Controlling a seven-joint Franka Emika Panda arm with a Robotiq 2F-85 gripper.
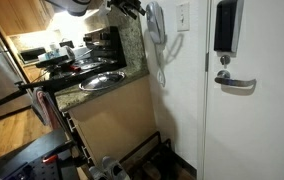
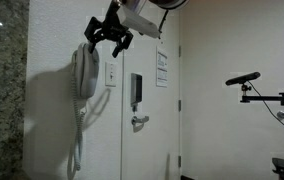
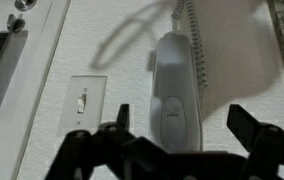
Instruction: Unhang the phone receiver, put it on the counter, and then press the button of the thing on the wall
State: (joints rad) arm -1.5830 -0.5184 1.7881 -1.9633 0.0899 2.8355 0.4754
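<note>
A grey phone receiver hangs on the white wall with its coiled cord trailing off. It shows in both exterior views. My gripper is open, its two black fingers spread on either side of the receiver's near end without touching it. In an exterior view the gripper hovers just above and beside the receiver; it also shows at the top of an exterior view. A light switch sits on the wall next to the receiver.
A granite counter with a round metal lid or dish and a black appliance lies beside the wall. A door with a handle and a dark wall box stands past the phone. A camera stand is nearby.
</note>
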